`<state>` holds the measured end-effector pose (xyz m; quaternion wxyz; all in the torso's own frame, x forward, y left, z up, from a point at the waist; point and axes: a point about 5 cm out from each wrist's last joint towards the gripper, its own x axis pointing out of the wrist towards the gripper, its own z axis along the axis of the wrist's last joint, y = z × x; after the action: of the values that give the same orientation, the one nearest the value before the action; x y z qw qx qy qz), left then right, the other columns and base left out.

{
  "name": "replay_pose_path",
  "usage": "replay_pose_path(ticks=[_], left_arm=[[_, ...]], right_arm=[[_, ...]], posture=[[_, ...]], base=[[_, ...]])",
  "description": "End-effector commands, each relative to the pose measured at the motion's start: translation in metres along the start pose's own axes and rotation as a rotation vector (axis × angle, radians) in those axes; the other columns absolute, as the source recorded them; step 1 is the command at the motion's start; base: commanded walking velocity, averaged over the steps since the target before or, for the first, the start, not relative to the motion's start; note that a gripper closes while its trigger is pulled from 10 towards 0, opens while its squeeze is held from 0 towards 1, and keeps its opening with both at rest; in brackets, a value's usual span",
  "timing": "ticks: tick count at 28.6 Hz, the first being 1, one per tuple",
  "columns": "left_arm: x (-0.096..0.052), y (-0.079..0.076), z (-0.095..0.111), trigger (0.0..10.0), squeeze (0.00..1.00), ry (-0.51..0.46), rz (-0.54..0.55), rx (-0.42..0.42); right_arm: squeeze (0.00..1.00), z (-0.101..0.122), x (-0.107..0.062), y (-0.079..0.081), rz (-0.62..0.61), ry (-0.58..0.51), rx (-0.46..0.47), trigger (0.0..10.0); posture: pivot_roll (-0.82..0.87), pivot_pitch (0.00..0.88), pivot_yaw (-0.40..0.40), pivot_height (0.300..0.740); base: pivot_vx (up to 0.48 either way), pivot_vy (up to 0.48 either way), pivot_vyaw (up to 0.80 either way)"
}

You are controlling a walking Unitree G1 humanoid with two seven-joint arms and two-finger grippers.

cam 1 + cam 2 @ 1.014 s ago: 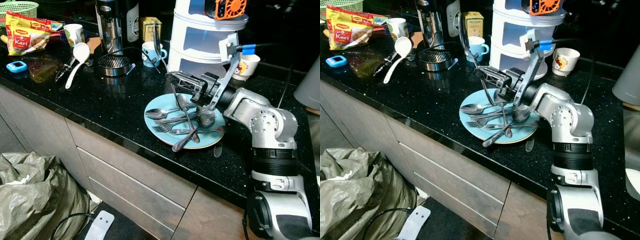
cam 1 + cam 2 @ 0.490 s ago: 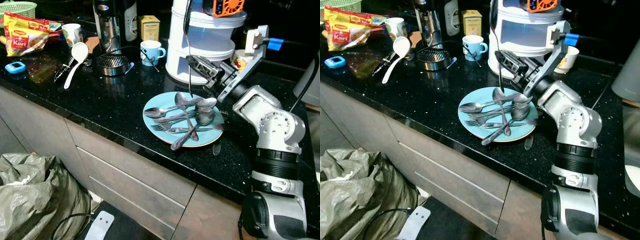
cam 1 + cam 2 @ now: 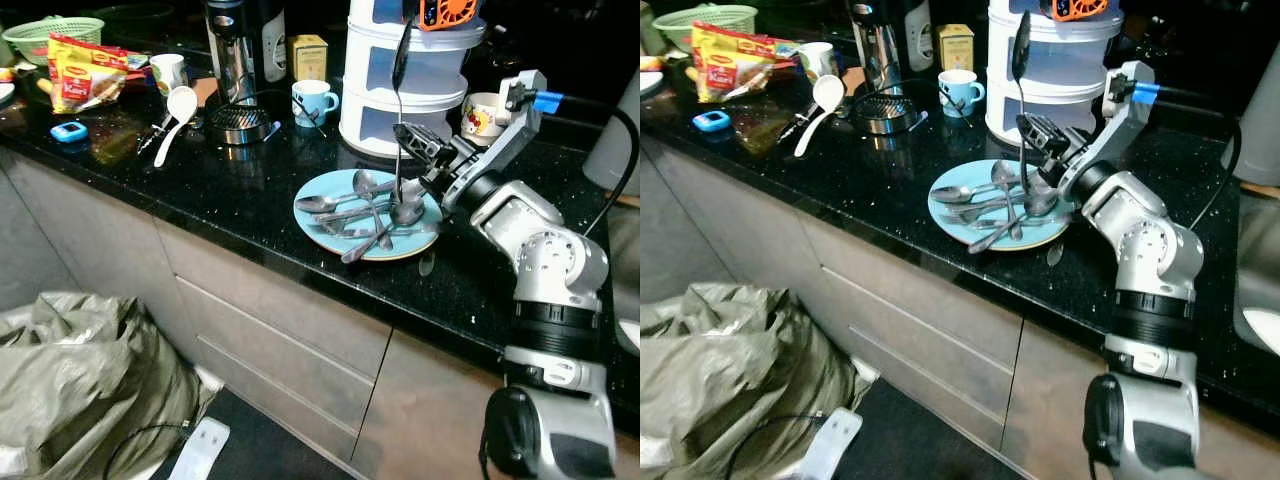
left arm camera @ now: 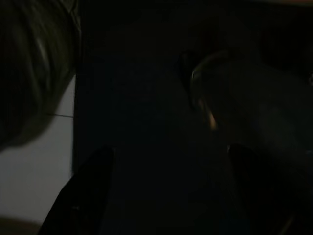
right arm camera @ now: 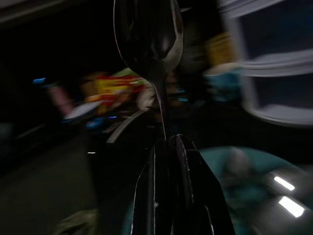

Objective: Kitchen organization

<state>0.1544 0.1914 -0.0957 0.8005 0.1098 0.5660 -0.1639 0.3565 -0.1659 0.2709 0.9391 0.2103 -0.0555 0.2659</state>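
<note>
Spoon [image 3: 1021, 35] is pinched mid-handle by the right gripper [image 3: 1032, 128], bowl pointing straight up above the fingers. Metal, stiff, light, probably slick, so it could swivel if jolted. Polished and dark, it's held just over the blue plate [image 3: 944, 208] of cutlery.

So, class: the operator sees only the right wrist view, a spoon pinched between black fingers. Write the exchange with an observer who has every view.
Operator: Where is my gripper?
Observer: The right gripper is over the far edge of the blue plate, near the white stacked container.
Operator: How is the spoon held?
Observer: The spoon stands upright, bowl on top.
Operator: Anything left on the plate?
Observer: Several spoons and forks lie crossed on it.
</note>
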Motion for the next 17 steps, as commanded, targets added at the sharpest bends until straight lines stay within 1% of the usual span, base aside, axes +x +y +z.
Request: replay_pose_path(ticks=[1, 11, 17], left_arm=[[0.0012, -0.0064, -0.0096, 10.0, 0.00, 0.040, -0.023, -0.007], [0.0013, -0.0069, -0.0088, 10.0, 0.00, 0.033, -0.029, 0.000], [0.0013, -0.0066, -0.0076, 10.0, 0.00, 0.022, -0.026, 0.009]], right_arm=[[0.00, 0.0045, -0.0016, -0.0040, -0.034, -0.023, -0.028, 10.0], [0.00, 0.0064, -0.0006, -0.0061, -0.066, -0.026, -0.059, 10.0], [0.00, 0.0079, 0.0006, -0.0083, -0.101, -0.023, -0.098, 10.0]], posture=[[-0.04, 0.000, -0.019, 0.740], [-0.04, 0.000, -0.018, 0.740], [-0.04, 0.000, -0.018, 0.740]], base=[[0.000, 0.000, -0.76], [0.000, 0.000, -0.76], [0.000, 0.000, -0.76]])
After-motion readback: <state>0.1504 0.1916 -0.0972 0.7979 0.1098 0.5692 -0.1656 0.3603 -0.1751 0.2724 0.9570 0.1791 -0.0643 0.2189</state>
